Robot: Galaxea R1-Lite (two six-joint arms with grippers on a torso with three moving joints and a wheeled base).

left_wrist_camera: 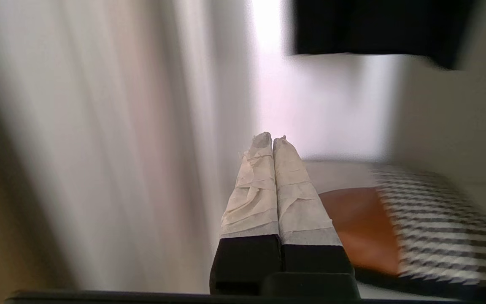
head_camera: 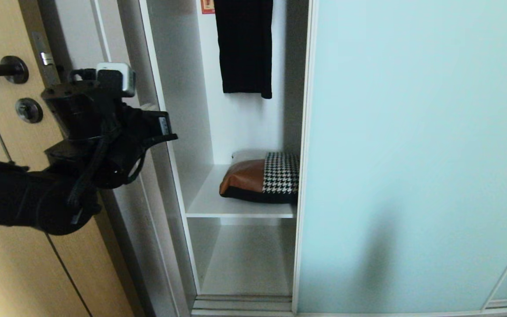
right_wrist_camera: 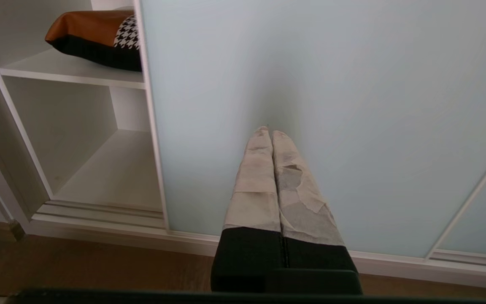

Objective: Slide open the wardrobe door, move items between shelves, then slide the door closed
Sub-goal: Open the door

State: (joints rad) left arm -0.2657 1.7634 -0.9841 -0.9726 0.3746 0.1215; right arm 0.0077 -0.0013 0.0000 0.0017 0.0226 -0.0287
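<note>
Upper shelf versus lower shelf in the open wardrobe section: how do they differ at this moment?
The upper shelf carries the tan-and-houndstooth bag, partly hidden behind the sliding door; the lower shelf shows nothing on its visible part. The upper shelf has tall space above it, where a black garment hangs; the lower shelf sits in a shorter compartment just above the door track. Both are plain white boards between white walls.
</note>
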